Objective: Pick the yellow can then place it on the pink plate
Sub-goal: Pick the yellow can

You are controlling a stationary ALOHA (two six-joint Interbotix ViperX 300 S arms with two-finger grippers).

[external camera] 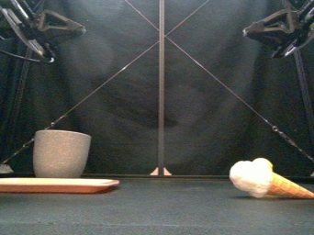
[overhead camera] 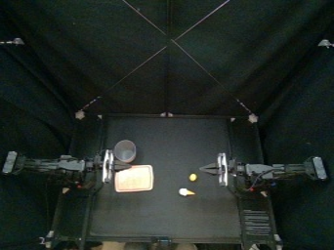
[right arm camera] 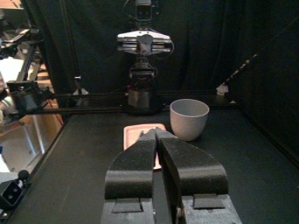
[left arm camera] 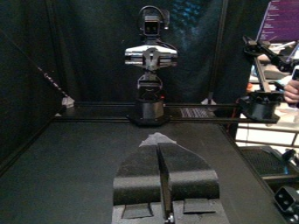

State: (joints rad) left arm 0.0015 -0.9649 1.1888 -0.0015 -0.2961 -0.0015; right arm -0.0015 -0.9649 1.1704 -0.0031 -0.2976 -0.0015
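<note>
Your left gripper (left arm camera: pixel 160 145) has its jaws pressed together on nothing, and your right gripper (right arm camera: pixel 158 136) is the same. Both hang above the black table (overhead camera: pixel 170 137), facing each other across it.

The grey cup (overhead camera: pixel 125 149) stands upright just past your left gripper's tip, toward the back. From above you see only its grey inside. The pink plate (overhead camera: pixel 135 181) lies flat just past that same tip, toward the front, its top bare.

The yellow can (overhead camera: pixel 194 178) sits just off your right gripper's tip, apart from the plate. A toy ice cream cone (external camera: pixel 270 180) lies on its side near the can, closer to the front edge. Black curtains (overhead camera: pixel 170 59) close the back.
</note>
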